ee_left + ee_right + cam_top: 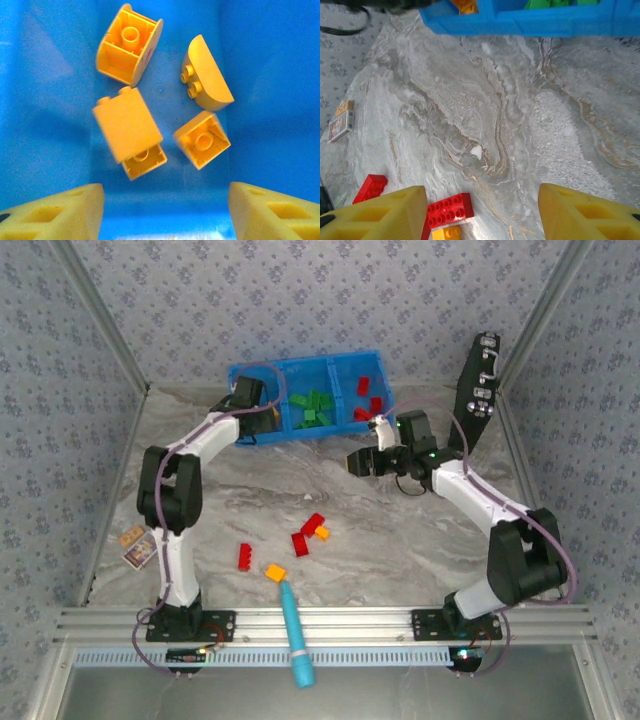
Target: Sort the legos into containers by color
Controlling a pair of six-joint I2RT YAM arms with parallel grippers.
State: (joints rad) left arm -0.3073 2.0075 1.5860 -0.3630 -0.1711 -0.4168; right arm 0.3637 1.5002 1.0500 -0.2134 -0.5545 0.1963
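Observation:
The blue tray point(300, 370) stands at the back of the table, its three containers side by side. My left gripper point(252, 402) hovers over the left container, open point(165, 194), with nothing between its fingers. Below it lie several orange-yellow legos point(202, 137), and one of them point(127, 127) looks blurred. Green legos point(312, 408) fill the middle container and red ones point(368, 395) the right one. My right gripper point(358, 462) hangs open point(481, 192) over the table, holding nothing. Just ahead of its left finger are a red brick point(451, 209) and an orange brick point(446, 233).
Loose legos lie mid-table: red ones point(306, 533), point(244, 556) and orange ones point(322, 533), point(275, 573). A teal stick point(296, 635) rests across the front rail. An upright black case point(478, 390) stands at the back right. A small card point(138, 545) lies at the left.

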